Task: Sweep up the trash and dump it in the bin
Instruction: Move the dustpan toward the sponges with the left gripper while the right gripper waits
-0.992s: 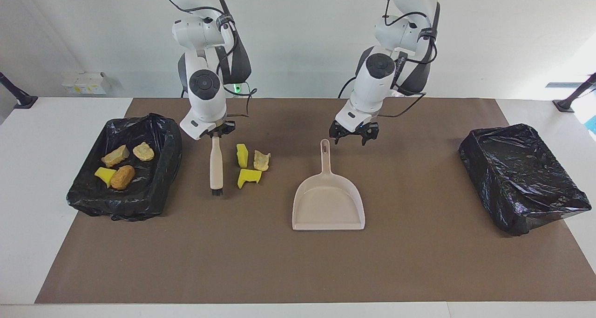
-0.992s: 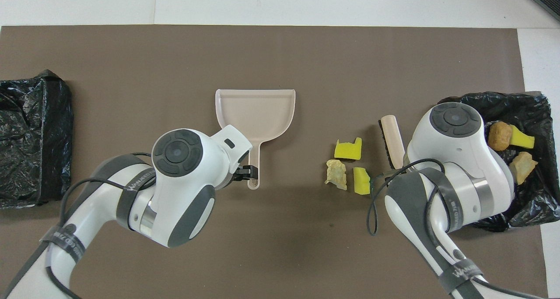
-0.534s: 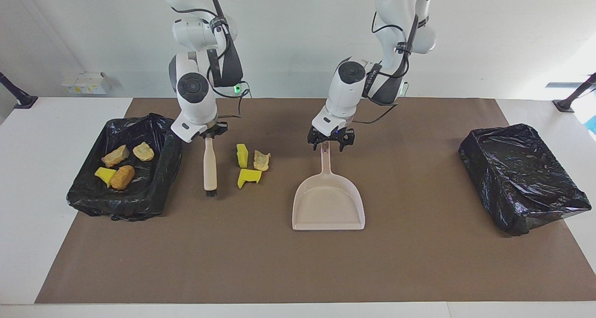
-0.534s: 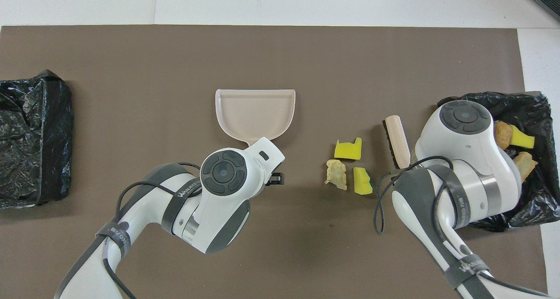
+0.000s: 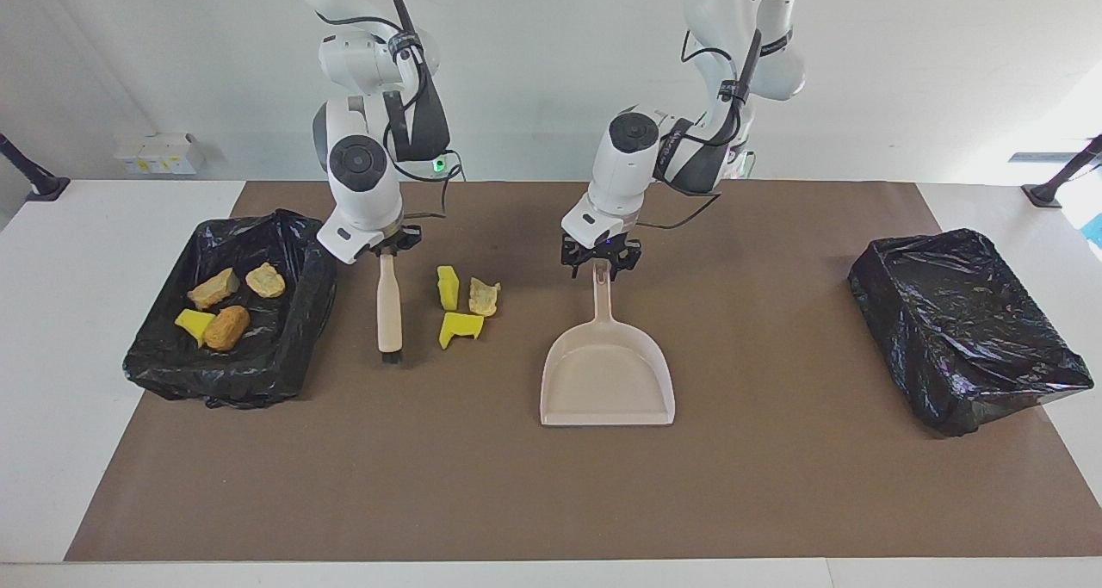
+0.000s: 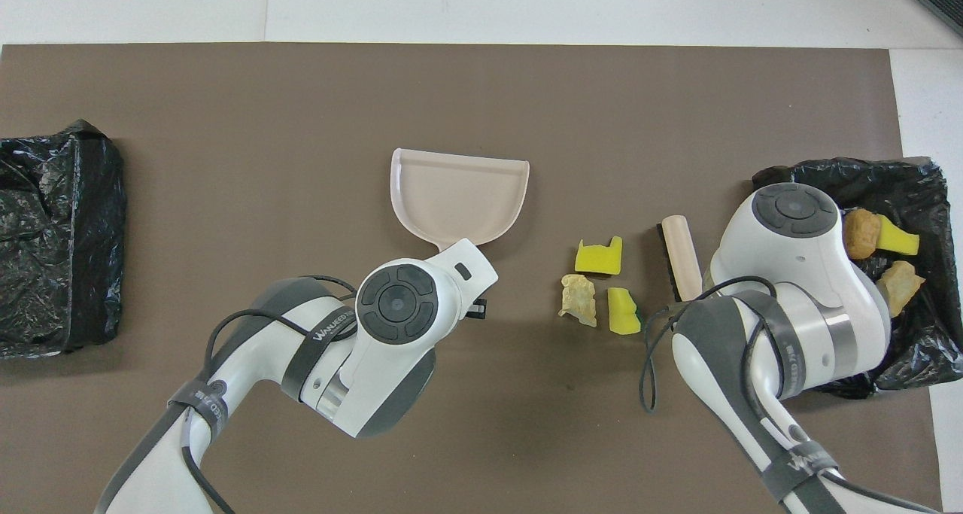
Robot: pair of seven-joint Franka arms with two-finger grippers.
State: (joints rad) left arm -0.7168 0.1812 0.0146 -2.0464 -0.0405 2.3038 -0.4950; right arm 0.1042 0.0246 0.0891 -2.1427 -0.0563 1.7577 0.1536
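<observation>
Grippers on brush and dustpan

Facing view: right gripper (image 5: 388, 245) clamps the beige wooden brush (image 5: 389, 306); left gripper (image 5: 600, 261) grips the beige plastic dustpan (image 5: 607, 373) handle. Three yellow-and-tan trash scraps (image 5: 465, 300) lie between; four sit in the black-lined bin (image 5: 284, 347).

Overhead view: arms hide both grippers; the pan's mouth faces away from the robots.

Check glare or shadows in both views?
Facing view: sheen on the empty bin liner, window glare at the frame edge; soft shadow under the dustpan. Overhead view: even light, faint arm shadow on the brown mat.
</observation>
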